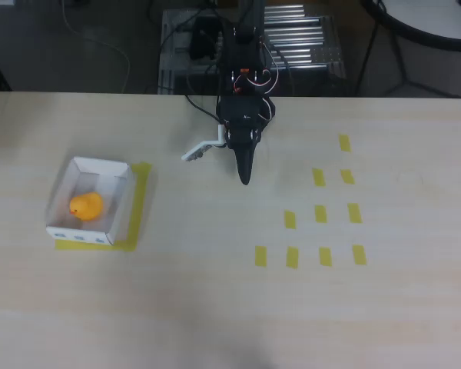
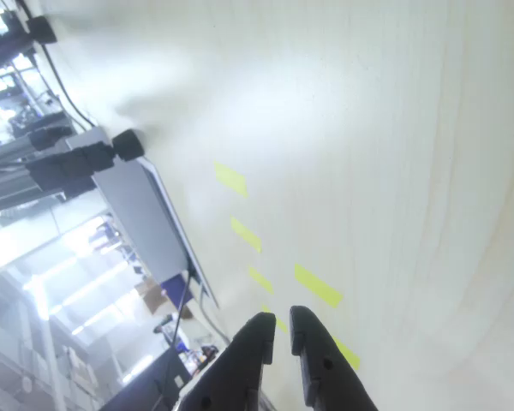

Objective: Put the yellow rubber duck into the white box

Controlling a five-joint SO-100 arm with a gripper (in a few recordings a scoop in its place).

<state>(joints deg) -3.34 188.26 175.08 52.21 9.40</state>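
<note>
Gripper (image 1: 245, 171): black, two fingers pressed together with a hairline gap in the wrist view (image 2: 278, 330), holding nothing. Points down toward the bare counter (image 1: 215, 292), near its back edge, well apart from the box.

White bracket (image 1: 201, 148): juts to the left of the arm in the overhead view; purpose cannot be told.

Tape marks (image 1: 320, 214): short yellow strips in stepped rows, right of the gripper; probably position markers.

Box (image 1: 119, 201): white, shallow, open-topped, at the counter's left on a yellow tape patch (image 1: 140, 201), which likely fixes its spot. Small bluish marks along its near wall; too small to read.

Duck (image 1: 85, 206): orange-yellow, resting inside the box on its floor. By this layout the task appears complete, the gripper being clear and empty.

No brands or legible writing.
</note>
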